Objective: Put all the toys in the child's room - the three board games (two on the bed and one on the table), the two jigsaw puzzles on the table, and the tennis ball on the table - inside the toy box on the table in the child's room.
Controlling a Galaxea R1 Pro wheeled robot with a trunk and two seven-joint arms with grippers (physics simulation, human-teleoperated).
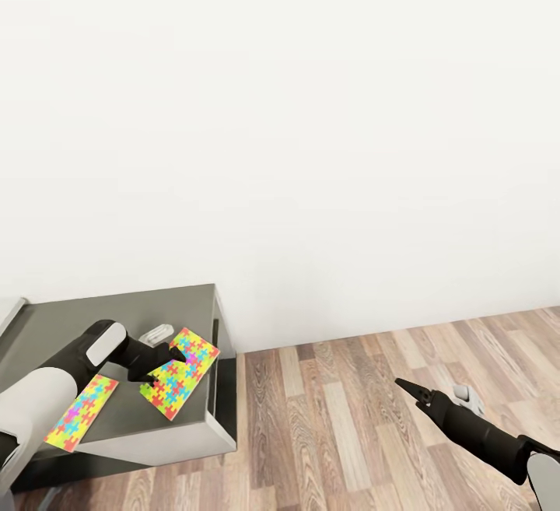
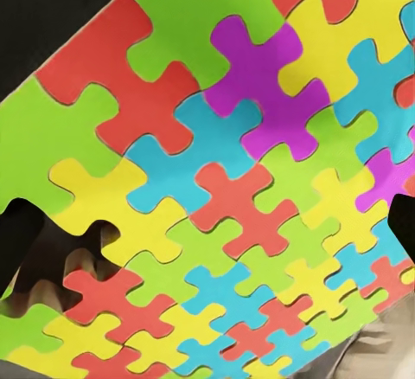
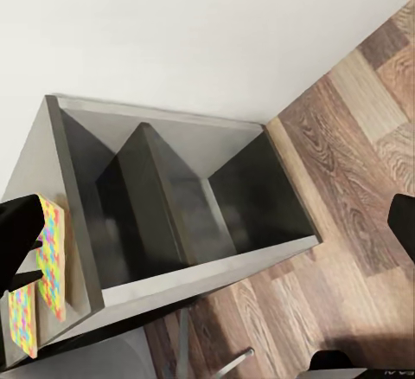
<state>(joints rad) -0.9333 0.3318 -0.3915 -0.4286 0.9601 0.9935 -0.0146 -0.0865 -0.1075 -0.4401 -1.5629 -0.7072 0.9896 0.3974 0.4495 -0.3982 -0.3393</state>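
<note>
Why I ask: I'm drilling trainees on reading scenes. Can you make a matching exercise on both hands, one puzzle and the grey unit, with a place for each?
Things:
1. left hand
2. right hand
3. jigsaw puzzle by the left forearm
4. dark grey side unit

Places:
A. over the wooden floor
B. against the white wall
C. flat on the unit's top, no hand at it
D. at the other jigsaw puzzle, near the unit's edge

Pairs: 1-D, 2-A, 3-C, 4-B
</note>
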